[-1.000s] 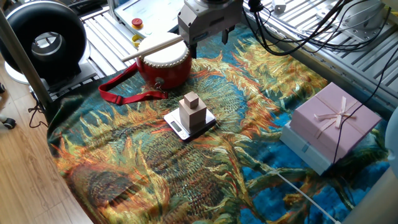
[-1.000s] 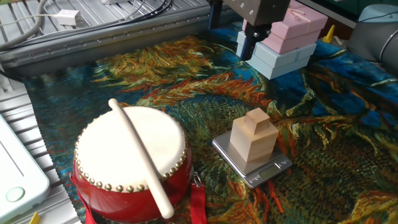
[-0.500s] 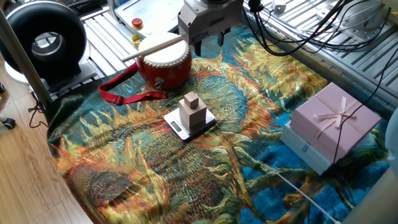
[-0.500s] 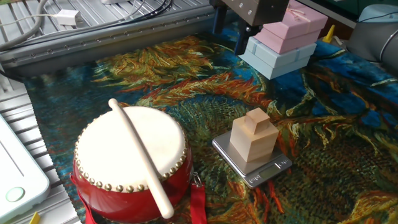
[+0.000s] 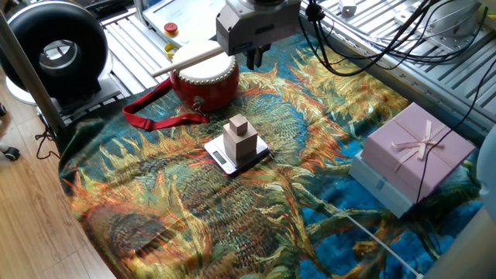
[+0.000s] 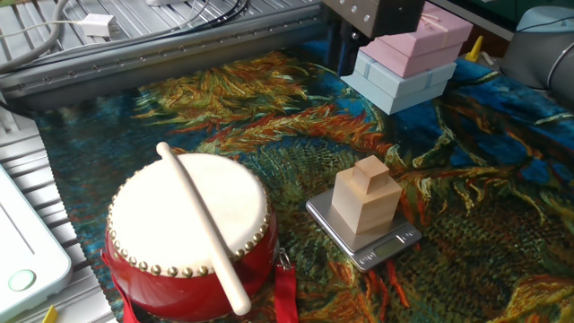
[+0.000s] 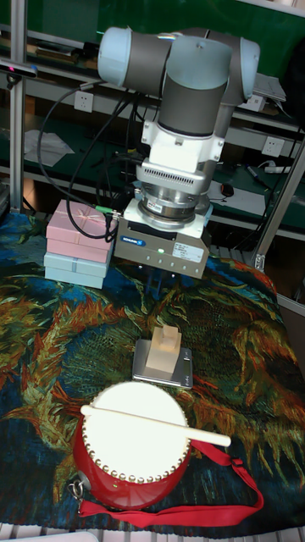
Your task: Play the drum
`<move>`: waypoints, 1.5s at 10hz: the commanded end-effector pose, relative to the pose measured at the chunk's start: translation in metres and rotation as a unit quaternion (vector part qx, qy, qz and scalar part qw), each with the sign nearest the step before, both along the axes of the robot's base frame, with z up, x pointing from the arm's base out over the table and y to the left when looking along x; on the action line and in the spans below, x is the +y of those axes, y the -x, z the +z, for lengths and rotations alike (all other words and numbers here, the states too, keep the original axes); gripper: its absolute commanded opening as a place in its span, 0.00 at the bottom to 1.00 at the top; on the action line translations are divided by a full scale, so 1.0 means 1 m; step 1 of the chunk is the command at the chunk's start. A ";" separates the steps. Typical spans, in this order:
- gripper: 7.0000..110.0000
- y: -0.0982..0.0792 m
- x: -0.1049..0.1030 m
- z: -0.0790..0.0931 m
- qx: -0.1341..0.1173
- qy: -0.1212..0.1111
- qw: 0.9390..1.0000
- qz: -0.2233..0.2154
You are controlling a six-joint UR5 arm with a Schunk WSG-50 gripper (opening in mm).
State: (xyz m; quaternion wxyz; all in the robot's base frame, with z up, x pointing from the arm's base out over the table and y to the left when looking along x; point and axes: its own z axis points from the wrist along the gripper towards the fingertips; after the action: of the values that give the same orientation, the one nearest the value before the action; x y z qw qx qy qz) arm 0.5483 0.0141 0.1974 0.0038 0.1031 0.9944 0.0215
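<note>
The drum (image 5: 206, 80) has a glossy red body and a cream head, and stands on the patterned cloth at the back left. It also shows in the other fixed view as the drum (image 6: 184, 224) and in the tall view as the drum (image 7: 134, 447). A pale wooden stick (image 6: 202, 229) lies loose across its head, with both ends overhanging. Its red strap (image 5: 155, 118) trails on the cloth. My gripper (image 5: 251, 56) hangs in the air just right of the drum, above the cloth. It is nearly closed, with nothing between its fingers and no contact with stick or drum.
A stepped wooden block (image 5: 239, 139) stands on a small scale (image 5: 223, 160) mid-cloth. Stacked pink and pale-blue gift boxes (image 5: 415, 155) sit at the right. A black round fan (image 5: 58, 48) is at the far left. Cables hang behind the arm.
My gripper has shifted a little toward the drum. The drum, stick and block have stayed put.
</note>
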 end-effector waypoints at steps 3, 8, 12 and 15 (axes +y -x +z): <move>0.00 0.009 0.003 0.004 0.021 -0.006 0.999 -0.027; 0.00 0.012 -0.003 0.003 0.024 0.002 1.000 -0.020; 0.00 0.012 -0.007 0.001 0.022 0.006 1.000 -0.015; 0.00 0.013 -0.006 0.001 0.022 0.004 1.000 -0.018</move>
State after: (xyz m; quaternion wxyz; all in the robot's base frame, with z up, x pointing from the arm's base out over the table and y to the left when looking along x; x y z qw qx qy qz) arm 0.5353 0.0057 0.1975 -0.0177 0.1191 0.9927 0.0085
